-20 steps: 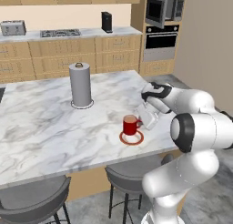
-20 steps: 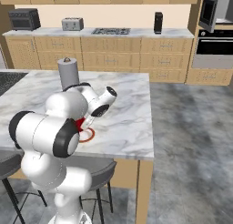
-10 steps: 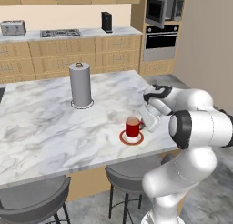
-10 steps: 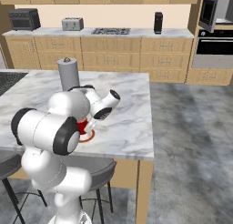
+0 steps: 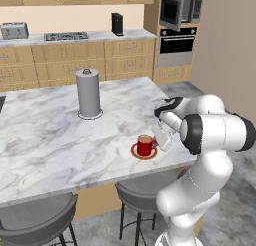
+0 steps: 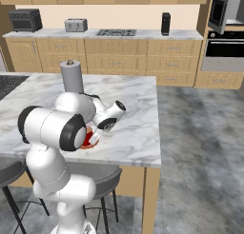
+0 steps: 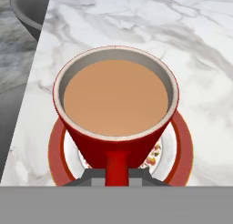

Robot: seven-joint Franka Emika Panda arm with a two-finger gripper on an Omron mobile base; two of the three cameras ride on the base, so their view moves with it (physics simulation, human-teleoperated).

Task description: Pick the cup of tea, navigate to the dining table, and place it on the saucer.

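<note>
Lowered since a second ago, the cup of tea (image 7: 116, 109) sits centred on the saucer (image 7: 182, 145) on the kitchen island (image 5: 45, 140), jaws pinching its handle to steady it.

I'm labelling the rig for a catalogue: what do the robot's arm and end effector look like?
The arm is glossy white, built of rounded, tube-like links joined by dark bands at the joints, rising from a white curved column. The end effector is a compact white hand with dark trim and two small dark finger tips. No loose cables or printed markings can be made out.
</note>
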